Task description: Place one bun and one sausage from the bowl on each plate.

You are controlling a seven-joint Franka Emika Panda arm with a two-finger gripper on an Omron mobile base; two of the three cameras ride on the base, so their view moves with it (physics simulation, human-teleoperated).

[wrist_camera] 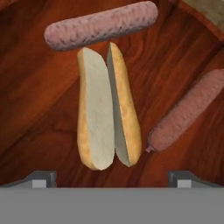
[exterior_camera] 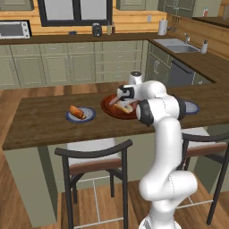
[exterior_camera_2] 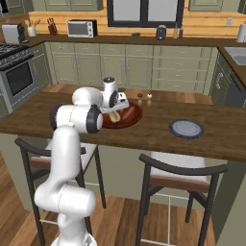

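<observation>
On the wooden counter (exterior_camera: 40, 123), the left plate (exterior_camera: 81, 115) holds a bun (exterior_camera: 77, 111). The bowl (exterior_camera: 117, 107) at centre holds a split bun (wrist_camera: 108, 107) and two sausages (wrist_camera: 101, 25). The gripper (wrist_camera: 111, 177) hovers over them, jaws spread wide, holding nothing. The right plate (exterior_camera_2: 186, 129) is bare.

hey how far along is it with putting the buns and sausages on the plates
One plate already holds a bun. The other plate is bare. The gripper hangs open over the bowl, above a split bun and two sausages; nothing is gripped. Most remains.
</observation>
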